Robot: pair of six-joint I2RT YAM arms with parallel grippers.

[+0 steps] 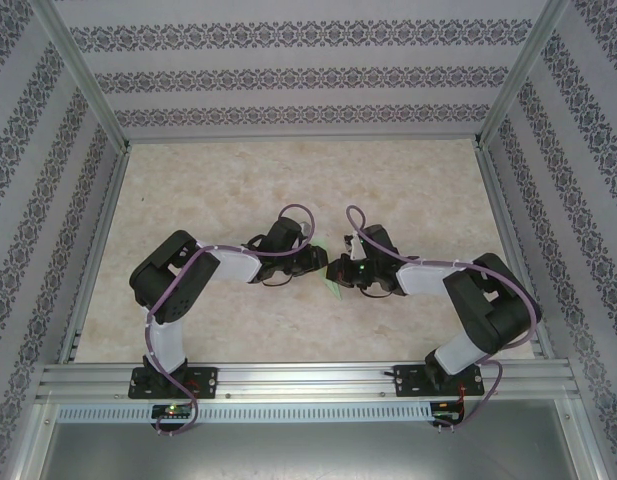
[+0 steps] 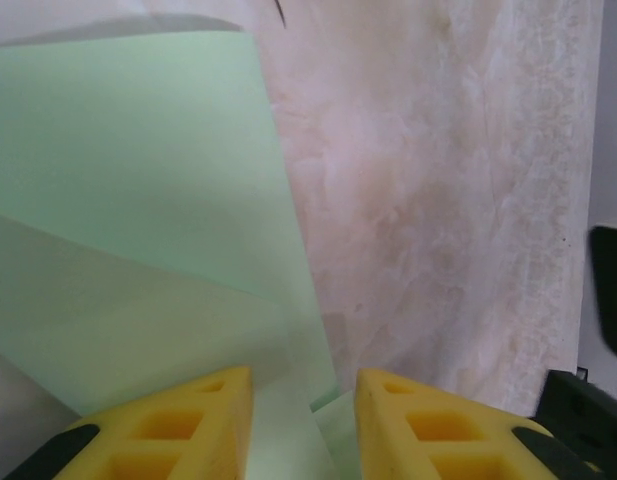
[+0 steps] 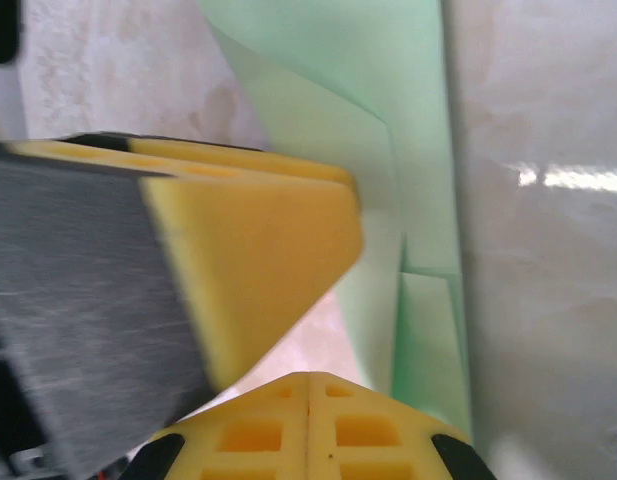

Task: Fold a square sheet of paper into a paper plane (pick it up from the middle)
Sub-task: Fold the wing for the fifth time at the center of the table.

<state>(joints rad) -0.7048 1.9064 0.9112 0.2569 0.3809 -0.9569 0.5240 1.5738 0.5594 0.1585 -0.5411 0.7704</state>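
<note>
Closest in, the two arm bases are bolted to the aluminium rail (image 1: pixel 308 378) at the desk's near edge. From there the left arm (image 1: pixel 178 290) and right arm (image 1: pixel 488 300) both bend inward, so their wrists meet nose to nose over the middle of the desk (image 1: pixel 438 190). That crowding makes sense: the pale green sheet of paper (image 2: pixel 138 180) sits right beneath them, so from overhead just a sliver of green peeks out below the wrists. As far as I can tell it lies on the desk. It is already partly folded, with one layer lapped over another along slanting creases and a small flap near the fingertips.

The left jaws stand a little apart, yellow pads (image 2: pixel 188 420) on either side of a strip of the paper. The gap looks too wide for a pinch on something so thin, so I judge they are straddling or steadying the fold rather than gripping it.

The right jaws are pressed fully together, their tips beside the sheet's long edge. Whether any paper is caught between them I cannot tell. Closed like that, they would serve as a blunt tool for pressing a crease.

Beyond the wrists the marbled desk runs back to the patterned walls (image 1: pixel 308 80).
</note>
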